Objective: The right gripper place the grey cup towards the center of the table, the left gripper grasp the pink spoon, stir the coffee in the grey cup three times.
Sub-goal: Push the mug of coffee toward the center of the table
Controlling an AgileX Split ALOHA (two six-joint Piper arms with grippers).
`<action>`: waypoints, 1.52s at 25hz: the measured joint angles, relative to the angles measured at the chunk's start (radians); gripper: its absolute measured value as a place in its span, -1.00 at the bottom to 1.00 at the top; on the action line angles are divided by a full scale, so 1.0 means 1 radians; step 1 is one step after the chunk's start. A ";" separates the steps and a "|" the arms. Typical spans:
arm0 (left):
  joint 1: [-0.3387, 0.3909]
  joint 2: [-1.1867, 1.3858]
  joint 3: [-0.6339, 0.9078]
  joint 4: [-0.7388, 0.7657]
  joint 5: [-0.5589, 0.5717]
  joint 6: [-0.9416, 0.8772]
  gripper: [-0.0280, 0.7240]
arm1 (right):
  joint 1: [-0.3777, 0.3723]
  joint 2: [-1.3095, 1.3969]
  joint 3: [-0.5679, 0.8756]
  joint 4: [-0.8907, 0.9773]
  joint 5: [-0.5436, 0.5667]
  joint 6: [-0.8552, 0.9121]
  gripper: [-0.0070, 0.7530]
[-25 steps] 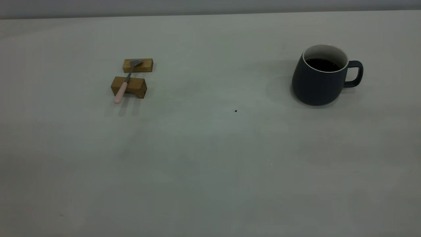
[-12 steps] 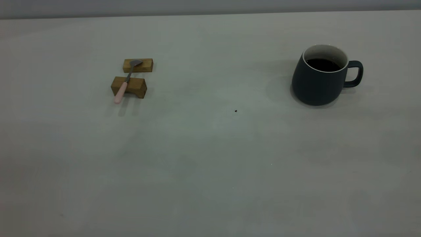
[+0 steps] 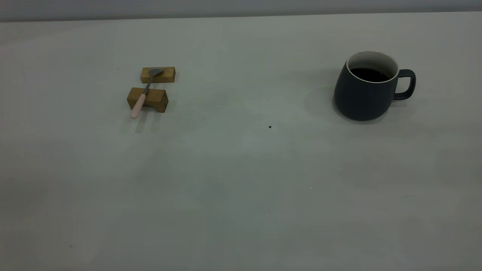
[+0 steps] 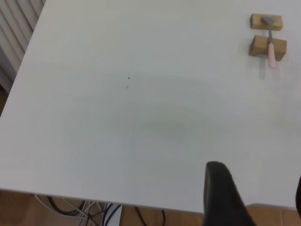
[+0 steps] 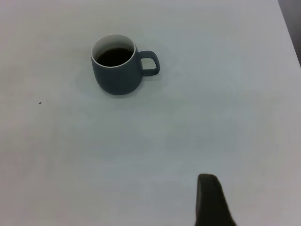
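The grey cup (image 3: 367, 87) stands at the right of the bench (image 3: 241, 188), handle facing right, coffee (image 3: 369, 74) high. Whether the right claw (image 5: 212, 201) is apart cannot be told. It should pinch the handle and slide the cup level, slowly.

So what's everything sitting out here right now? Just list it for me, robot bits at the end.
grey cup: one, dark slate grey with white inside, standing upright on the right side of the table, handle pointing right.
coffee: near-black, inside the grey cup.
pink spoon: one, pale pink handle and grey metal bowl, lying across the two blocks on the left.
wooden blocks: two, brown, one behind the other under the spoon.
dark speck: one, tiny, near the table's middle.
table: one, pale grey-white.
left gripper: black, over the table's near edge, far from the spoon.
right gripper: black, far from the cup.
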 joint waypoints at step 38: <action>0.000 0.000 0.000 0.000 0.000 0.002 0.27 | 0.000 1.536 -0.433 0.040 -0.697 -0.672 0.32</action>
